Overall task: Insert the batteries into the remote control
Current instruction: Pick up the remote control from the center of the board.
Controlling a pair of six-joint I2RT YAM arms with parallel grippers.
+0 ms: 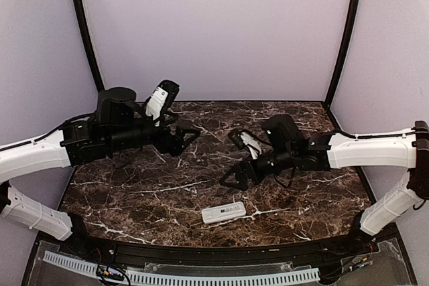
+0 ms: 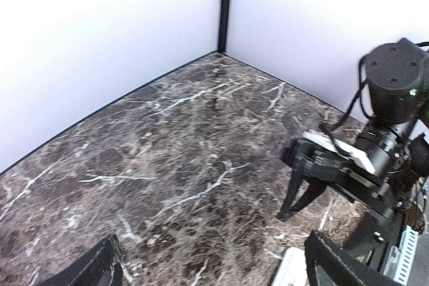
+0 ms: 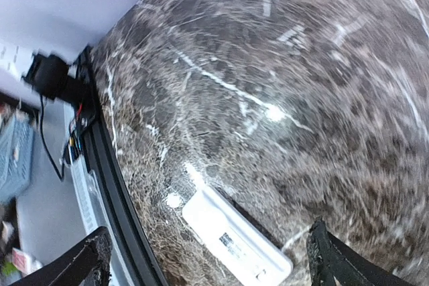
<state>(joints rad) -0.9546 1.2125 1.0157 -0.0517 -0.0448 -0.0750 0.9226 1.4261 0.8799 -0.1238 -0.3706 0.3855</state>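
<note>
Where the scene is viewed from above, the work surface is a tabletop (image 1: 134, 185) of dark brown marble pattern with irregular white veins. Its finish is glossy, and its near edge is bounded by a curved black rim (image 1: 201, 251). One white slotted strip (image 1: 201, 276) runs along the front of that rim. Pale, smooth wall panels (image 1: 214, 25) enclose the area, joined at two black corner posts (image 1: 84, 25).

Two arms are present, the left arm (image 1: 33, 155) and the right arm (image 1: 372, 151). Each has white tubular shells and black joint housings and ends in a black hand with two angular, tapered fingers.

The left hand (image 1: 186, 137) is over the left-centre of the tabletop. In its wrist view the fingers (image 2: 348, 266) stand wide apart, with nothing held between them.

The right hand (image 1: 233, 177) is over the centre-right. Its fingers (image 3: 90, 262) are likewise spread wide, with nothing held between them.

One remote control (image 1: 223, 213) is visible. It is a slim white rectangular plastic body with rounded corners, and it lies flat close to the near rim, about mid-width. It is just on the near side of the right hand and is clear of both hands. A small dark marking sits toward one end of its upper face. The frames do not show whether this face is the front or the back.
</note>
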